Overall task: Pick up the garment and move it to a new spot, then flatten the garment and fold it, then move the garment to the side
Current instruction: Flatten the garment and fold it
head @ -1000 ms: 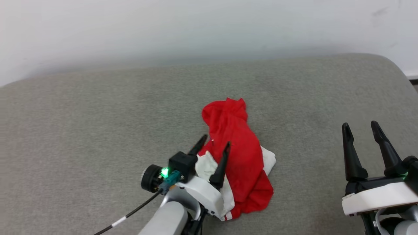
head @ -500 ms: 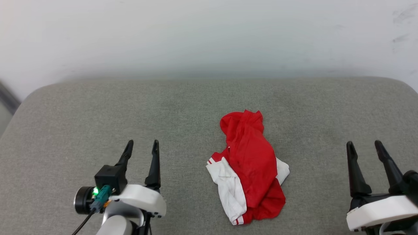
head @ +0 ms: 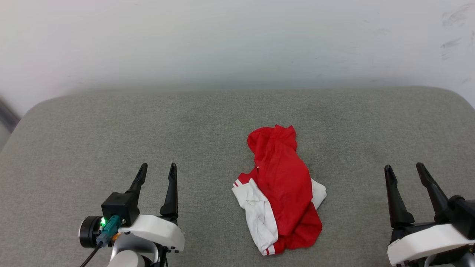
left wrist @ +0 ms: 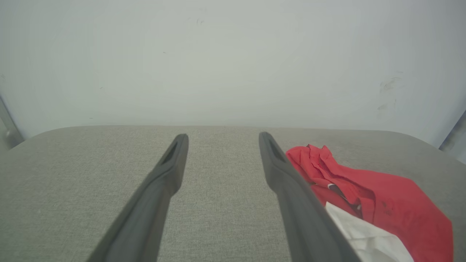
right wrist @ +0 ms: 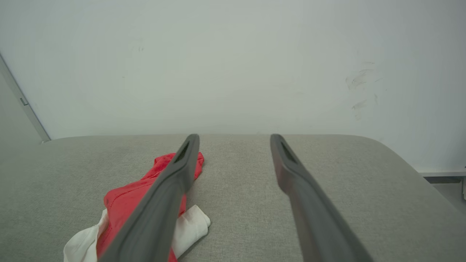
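The garment (head: 282, 185) is lying crumpled on the cushion (head: 111, 129) between my left gripper (head: 158, 165) and right gripper (head: 403, 167), touching neither. I'm holding both with fingers spread wide, empty. I'm judging flattening, folding and the side move as all left.

Shirt (head: 282, 185) heaped alone; open ground on every side.
Bare grey cushion (head: 111, 122) left, right and beyond the shirt. Far edge behind it closed by wall (head: 237, 40). Flanking it, well apart: left gripper (head: 158, 165) and right gripper (head: 403, 167), bare cushion between.
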